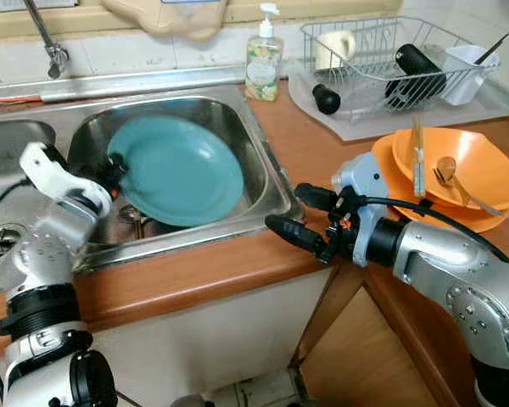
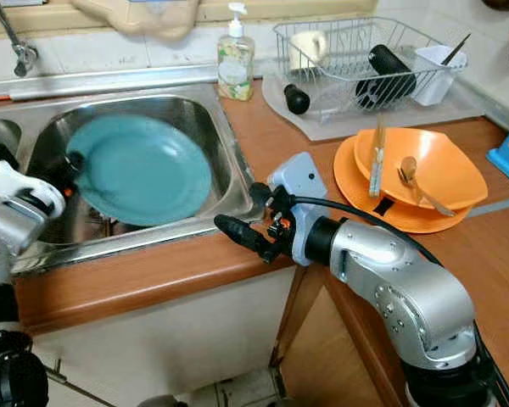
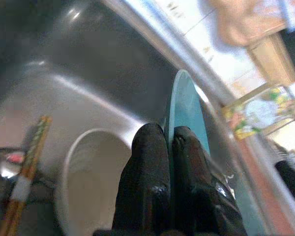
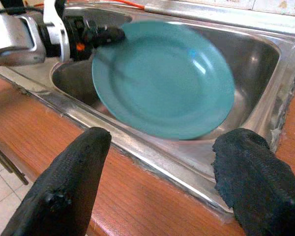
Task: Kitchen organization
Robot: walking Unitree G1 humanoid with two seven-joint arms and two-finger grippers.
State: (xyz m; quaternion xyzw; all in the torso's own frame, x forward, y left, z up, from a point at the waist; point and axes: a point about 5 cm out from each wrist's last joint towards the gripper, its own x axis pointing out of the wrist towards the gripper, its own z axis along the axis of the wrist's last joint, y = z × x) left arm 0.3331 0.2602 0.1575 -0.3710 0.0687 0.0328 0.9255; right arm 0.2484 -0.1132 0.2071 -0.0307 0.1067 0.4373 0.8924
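Note:
A teal plate point(image 1: 182, 170) is held tilted above the steel sink point(image 1: 263, 174). My left gripper point(image 1: 117, 165) is shut on the plate's left rim, and in the left wrist view both black fingers point(image 3: 150, 172) pinch the thin teal edge point(image 3: 184, 110). My right gripper point(image 1: 301, 216) is open over the wooden counter edge just right of the sink, its fingers point(image 4: 69, 182) spread wide and aimed at the plate point(image 4: 162, 78). Under the plate in the basin lie a white bowl point(image 3: 88, 182), chopsticks point(image 3: 24, 182) and a spoon.
A soap bottle point(image 1: 263, 59) stands behind the sink. A wire dish rack point(image 1: 390, 55) with a mug, a black bottle and a white cup sits at the back right. Orange bowl and plate point(image 1: 467, 170) with a spoon and chopsticks rest on the counter at right. The faucet point(image 1: 47, 38) rises at the back left.

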